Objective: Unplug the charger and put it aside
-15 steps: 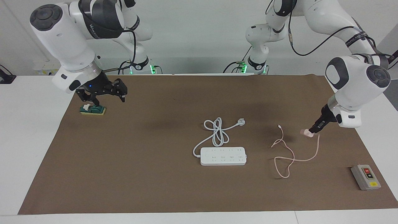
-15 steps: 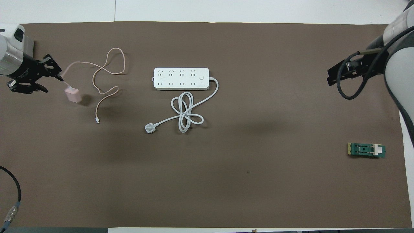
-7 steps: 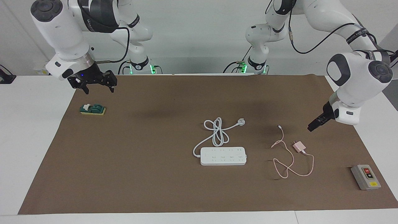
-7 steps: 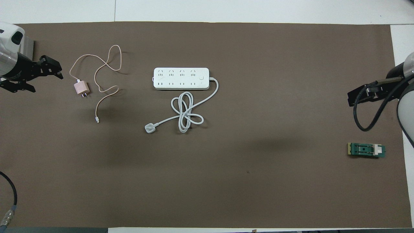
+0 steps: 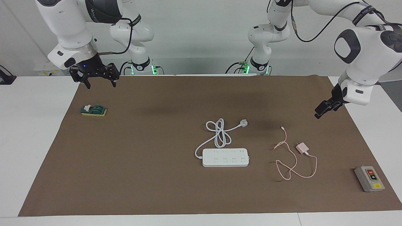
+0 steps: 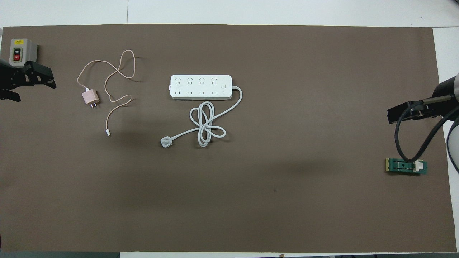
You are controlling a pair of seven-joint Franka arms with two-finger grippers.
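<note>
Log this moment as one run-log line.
charger: unplugged, lying on mat beside power strip | left gripper: open, empty, raised | right gripper: open, empty, waiting | step: placed aside

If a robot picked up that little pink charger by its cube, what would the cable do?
The charger cable lies in loose loops on the mat, so it is probably floppy and would trail. Cube and thin cable both look light. The cube lies on its side with the prongs sideways, so it likely slides rather than rolls.
</note>
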